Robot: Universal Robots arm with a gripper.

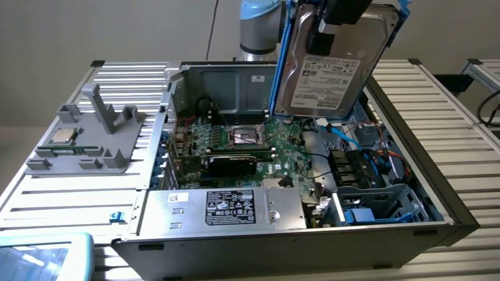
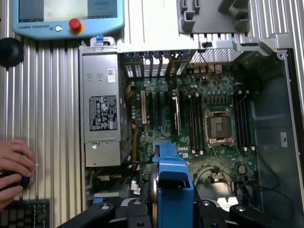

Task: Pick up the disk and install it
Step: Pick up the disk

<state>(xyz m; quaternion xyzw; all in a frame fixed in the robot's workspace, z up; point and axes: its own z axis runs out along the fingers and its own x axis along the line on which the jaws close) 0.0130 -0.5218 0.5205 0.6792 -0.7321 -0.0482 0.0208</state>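
Above the open computer case [image 1: 273,252], at the top of the exterior view: the disk [image 1: 332,76], clamped in the gripper [image 1: 328,32], jaws closed part-way onto its two flat faces near the upper end. Hangs clear of the case, over the front part of the motherboard [image 1: 289,149], touching nothing but the claw. Bears a white barcode label turned toward the exterior camera, print too small to read; blue rails [image 1: 280,64] along both long edges. Reads "UNIVERSAL ROBOTS" on the teach pendant [image 2: 66,19], next to a red button [image 2: 74,23]. Silver power supply [image 1: 226,208] at the near end of the case in the exterior view, black label with white print, not legible. Light-blue and grey arm [image 1: 258,29] upright behind the case, beside the disk at the exterior view's left; wrist camera aimed straight down into the case. Long axis of the disk close to upright, upper end leaning slightly toward the exterior view's right. Appears edge-on in the wrist view, one blue rail foremost, black gripper body to either side, lower end over the board. On the slatted table [image 1: 47,199], at the exterior view's left: grey fixture [image 1: 117,126] with a small square CPU chip [image 1: 62,136] lying on it. Inside the case, toward the exterior view's right: blue drive cage [image 1: 383,205]; near the middle of the board: CPU socket [image 1: 248,136]. Beside a keyboard [image 2: 23,213]: a person's hand [image 2: 14,166], resting on the table.
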